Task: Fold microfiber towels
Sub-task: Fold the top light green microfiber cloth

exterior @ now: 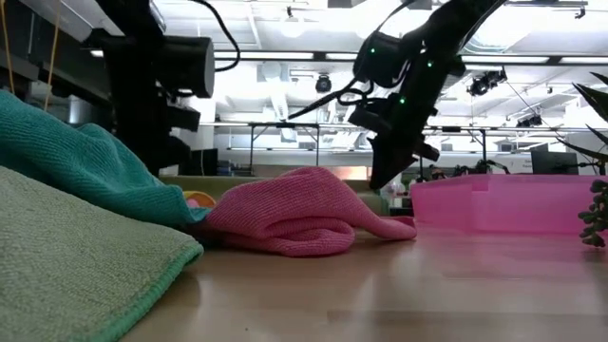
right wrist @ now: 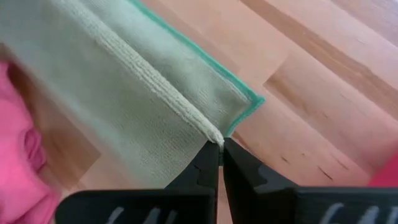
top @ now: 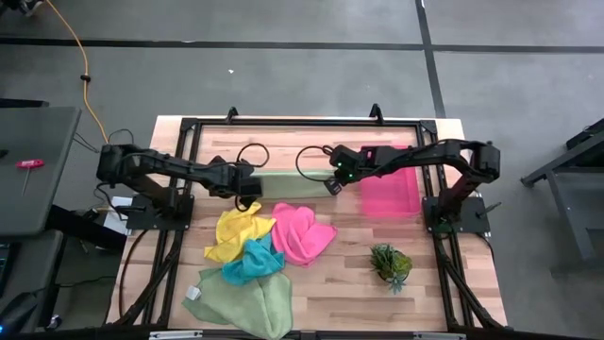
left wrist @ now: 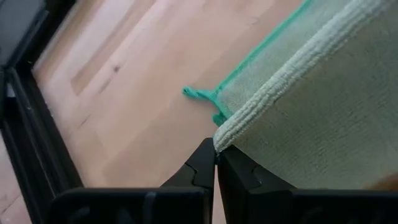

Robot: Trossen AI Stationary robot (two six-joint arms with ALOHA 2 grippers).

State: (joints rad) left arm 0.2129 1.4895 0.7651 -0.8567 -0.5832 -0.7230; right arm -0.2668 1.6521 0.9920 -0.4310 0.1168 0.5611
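Two corners pinched at once: left gripper [left wrist: 216,163] clamped on one corner of the pale green towel [top: 293,183], right gripper [right wrist: 221,160] clamped on the opposite corner of the same upper layer. Held taut between them, long axis running side to side across the far half of the table [top: 444,283], lower layer lying flat beneath with teal hem showing. Equally close to both arms, so probably a joint sweep across that axis to finish the fold. Nearer the front edge: second pale green towel [top: 247,300], teal towel [top: 251,263], yellow towel [top: 238,232], pink towel [top: 300,234], all rumpled and waiting.
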